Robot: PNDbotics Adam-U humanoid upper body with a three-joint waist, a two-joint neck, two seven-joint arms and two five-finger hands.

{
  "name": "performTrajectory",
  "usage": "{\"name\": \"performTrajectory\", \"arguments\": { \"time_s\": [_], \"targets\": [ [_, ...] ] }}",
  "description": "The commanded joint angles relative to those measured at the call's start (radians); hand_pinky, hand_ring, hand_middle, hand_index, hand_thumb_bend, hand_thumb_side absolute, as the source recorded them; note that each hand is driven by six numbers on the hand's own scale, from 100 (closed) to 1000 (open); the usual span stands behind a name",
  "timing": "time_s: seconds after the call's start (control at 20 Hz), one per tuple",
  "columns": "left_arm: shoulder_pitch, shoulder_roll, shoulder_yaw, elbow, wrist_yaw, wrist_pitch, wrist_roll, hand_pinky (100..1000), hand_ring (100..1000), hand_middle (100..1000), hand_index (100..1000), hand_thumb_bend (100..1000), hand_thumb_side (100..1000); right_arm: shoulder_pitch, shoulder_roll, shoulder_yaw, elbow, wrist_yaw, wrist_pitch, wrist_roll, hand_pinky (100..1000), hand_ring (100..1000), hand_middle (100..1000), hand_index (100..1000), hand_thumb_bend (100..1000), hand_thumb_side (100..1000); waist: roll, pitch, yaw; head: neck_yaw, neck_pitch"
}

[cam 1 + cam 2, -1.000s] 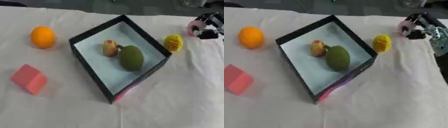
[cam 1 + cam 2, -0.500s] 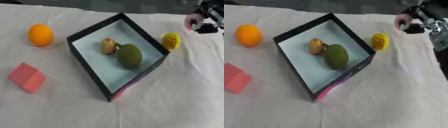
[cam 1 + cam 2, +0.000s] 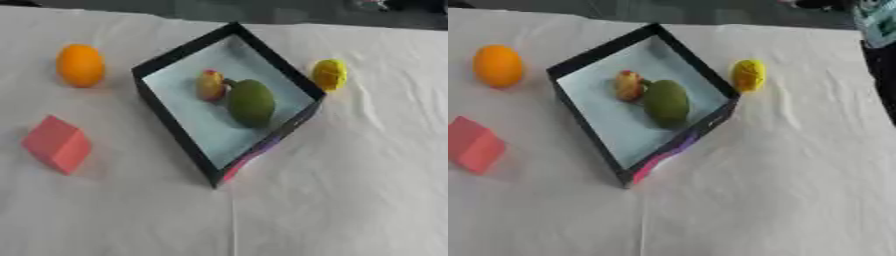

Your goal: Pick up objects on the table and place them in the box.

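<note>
The pink block [image 3: 474,145] is cut off by the right eye view's left edge.

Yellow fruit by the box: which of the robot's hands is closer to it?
Right. The right hand barely shows at the top edge, beyond the yellow fruit and to its right. The left hand shows in neither view.

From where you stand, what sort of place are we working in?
Probably a lab or demo tabletop, not a home kitchen: a table under a white cloth, a black-walled box holding a green fruit, and loose props around it, such as an orange and a pink block.
</note>
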Motion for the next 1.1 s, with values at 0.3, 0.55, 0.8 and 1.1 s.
{"name": "performTrajectory", "arguments": {
  "time_s": [0.3,0.55,0.8,1.1],
  "targets": [
    [0.095,0.054,0.063,-0.008,0.004,0.034,0.079,905,821,753,842,100,685,-0.033,0.136,0.073,-0.150,-0.040,0.025,0.075,771,605,547,733,100,100,0.014,-0.084,-0.017,-0.001,0.050],
    [0.178,0.074,0.110,0.012,0.018,0.012,0.131,905,820,751,841,100,706,-0.007,0.205,0.103,-0.177,-0.008,0.032,0.082,767,606,547,728,100,100,0.008,-0.101,-0.030,0.021,0.062],
    [0.205,0.083,0.120,0.029,0.024,-0.002,0.134,906,820,751,842,100,715,0.034,0.240,0.129,-0.237,0.018,0.036,0.064,770,609,547,727,100,100,0.003,-0.105,-0.035,0.025,0.069],
    [0.212,0.072,0.126,0.036,0.031,-0.005,0.122,906,820,750,841,100,712,0.072,0.264,0.142,-0.248,0.056,0.053,0.056,771,604,544,724,100,100,0.006,-0.099,-0.027,0.036,0.065]
  ]
}}
